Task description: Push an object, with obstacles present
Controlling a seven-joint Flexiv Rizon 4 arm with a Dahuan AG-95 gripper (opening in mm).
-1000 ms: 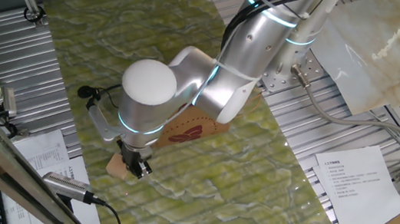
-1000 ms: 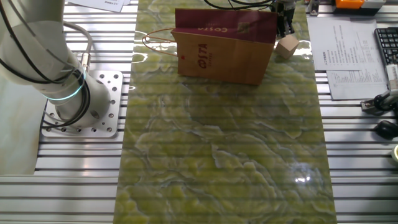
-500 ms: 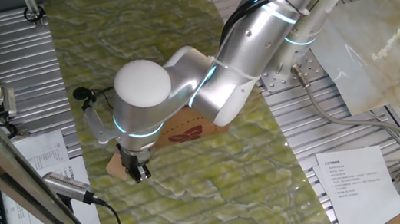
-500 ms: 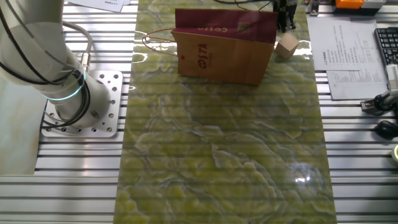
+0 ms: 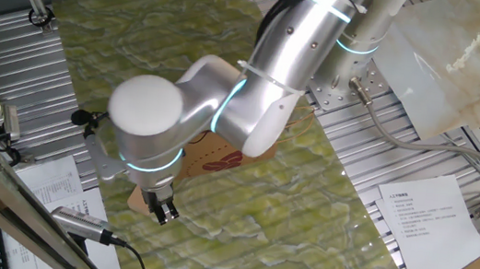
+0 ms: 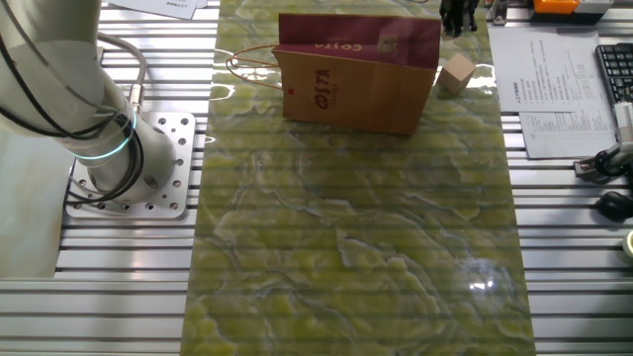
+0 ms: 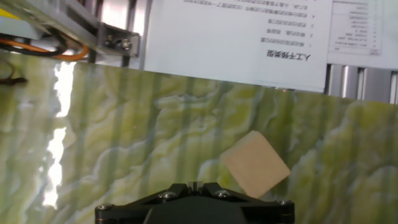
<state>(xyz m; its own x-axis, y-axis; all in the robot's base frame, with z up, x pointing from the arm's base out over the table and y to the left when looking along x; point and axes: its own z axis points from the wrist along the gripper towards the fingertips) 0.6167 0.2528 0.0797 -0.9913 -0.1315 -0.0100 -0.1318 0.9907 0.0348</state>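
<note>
gripper [image 5: 162, 209] lifted off since half a second ago, fingers look pressed together, empty | cube [image 6: 457, 73] unmoved on bench [image 6: 376, 227], just right of paper bag [image 6: 356, 71] | push likely finished or being re-approached

The wooden cube [image 6: 456, 74] is small, plain and light tan, resting flat on the green marbled mat, turned corner-on in the hand view [image 7: 255, 163]. It sits just beside the paper bag [image 6: 356, 71], apart from it. The bag is brown kraft with a maroon upper band, white lettering and string handles.
</note>
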